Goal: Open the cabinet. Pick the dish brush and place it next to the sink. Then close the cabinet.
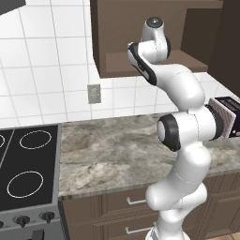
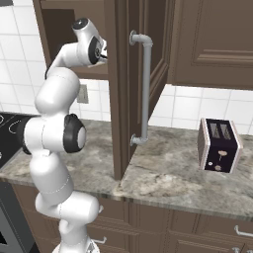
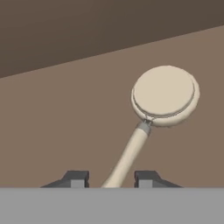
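The cabinet [image 1: 122,61] is open. Its dark brown door [image 2: 123,74] swings out toward me, with the long silver bar handle [image 2: 146,89] on its face. My arm reaches up into the cabinet. In the hand view the pale beige dish brush [image 3: 164,94] lies on the brown shelf [image 3: 65,122], its round head to the upper right. Its thin handle runs down between the fingertips of my gripper [image 3: 111,178]. The jaws straddle the handle closely, with a small gap showing on each side. The sink is out of view.
A marble counter [image 1: 108,154] runs below the cabinet. A dark toaster [image 2: 220,146] stands on it to the right, and a black stove [image 1: 26,164] lies to the left. The open door edge hangs over the counter beside my arm. Lower drawers [image 1: 136,201] line the front.
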You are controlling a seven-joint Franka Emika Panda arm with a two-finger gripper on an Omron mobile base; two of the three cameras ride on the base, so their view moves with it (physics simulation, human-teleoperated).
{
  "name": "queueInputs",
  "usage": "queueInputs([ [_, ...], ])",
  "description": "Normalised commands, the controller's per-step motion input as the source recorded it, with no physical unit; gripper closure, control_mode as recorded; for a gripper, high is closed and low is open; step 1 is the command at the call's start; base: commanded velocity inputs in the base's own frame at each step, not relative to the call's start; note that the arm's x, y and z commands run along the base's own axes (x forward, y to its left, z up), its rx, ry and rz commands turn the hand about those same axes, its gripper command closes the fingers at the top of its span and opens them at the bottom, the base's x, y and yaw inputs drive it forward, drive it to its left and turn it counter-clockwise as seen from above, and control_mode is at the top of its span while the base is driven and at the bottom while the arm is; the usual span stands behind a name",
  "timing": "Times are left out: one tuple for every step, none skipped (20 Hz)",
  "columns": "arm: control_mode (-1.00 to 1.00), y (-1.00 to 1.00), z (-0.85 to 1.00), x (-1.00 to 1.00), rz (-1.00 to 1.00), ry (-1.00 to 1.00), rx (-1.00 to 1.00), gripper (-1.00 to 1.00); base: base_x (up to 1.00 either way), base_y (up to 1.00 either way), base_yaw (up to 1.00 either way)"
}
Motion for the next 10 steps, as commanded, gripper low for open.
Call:
queueInputs([
  [-1.00,0.00,0.00,-0.34,0.00,0.00,0.02,1.00,0.00,0.00,0.00],
  [-1.00,0.00,0.00,-0.36,0.00,-0.01,0.02,1.00,0.00,0.00,0.00],
  [-1.00,0.00,0.00,-0.49,0.00,-0.03,0.02,1.00,0.00,0.00,0.00],
  [-1.00,0.00,0.02,-0.67,0.00,-0.08,0.02,1.00,0.00,0.00,0.00],
  [-1.00,0.00,0.04,-0.78,0.01,-0.11,0.03,1.00,0.00,0.00,0.00],
  [-1.00,0.00,0.04,-0.81,0.01,-0.13,0.03,1.00,0.00,0.00,0.00],
  [-1.00,0.00,0.08,-0.85,0.01,-0.11,0.03,1.00,0.00,0.00,0.00],
  [-1.00,0.00,0.10,-0.88,0.00,-0.10,0.03,1.00,0.00,0.00,0.00],
  [-1.00,0.00,0.10,-0.95,0.01,-0.11,0.04,1.00,0.00,0.00,0.00],
  [-1.00,0.00,0.11,-1.00,0.01,-0.11,0.05,1.00,0.00,0.00,0.00],
])
